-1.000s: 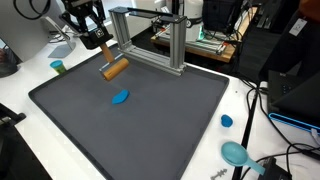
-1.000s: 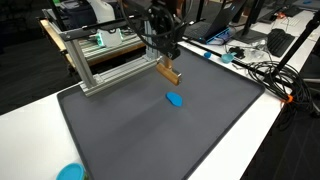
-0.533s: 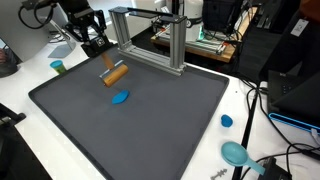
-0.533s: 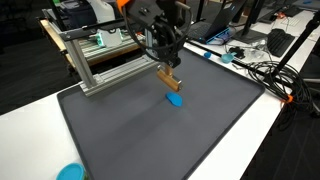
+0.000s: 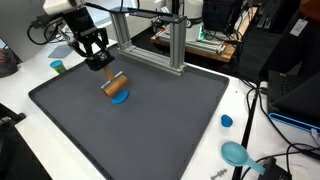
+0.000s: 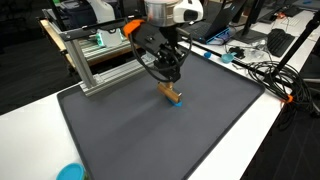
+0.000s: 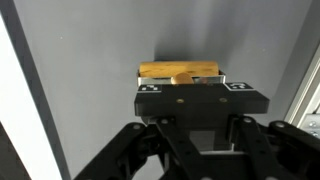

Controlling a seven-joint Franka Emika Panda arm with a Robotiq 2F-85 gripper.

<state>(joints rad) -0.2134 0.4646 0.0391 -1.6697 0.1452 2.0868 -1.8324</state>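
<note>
The gripper [image 5: 105, 69] pinches the upper end of a tan wooden roller [image 5: 116, 86], which hangs tilted just beneath it, low over a blue piece [image 5: 122, 98] on the grey mat's [image 5: 150, 125] far part

This looks like a robotics lab or engineering workshop. A white tabletop [image 5: 247, 115] carries a large dark grey rubber mat [image 5: 150, 125]. A bare aluminium-profile frame [image 5: 178, 45] stands at the mat's far edge. Loose black cables [image 6: 262, 72] trail across the tabletop on the right. Beyond it, the far benches are crowded with dark computer screens [image 5: 222, 14] and other electronic gear.
</note>
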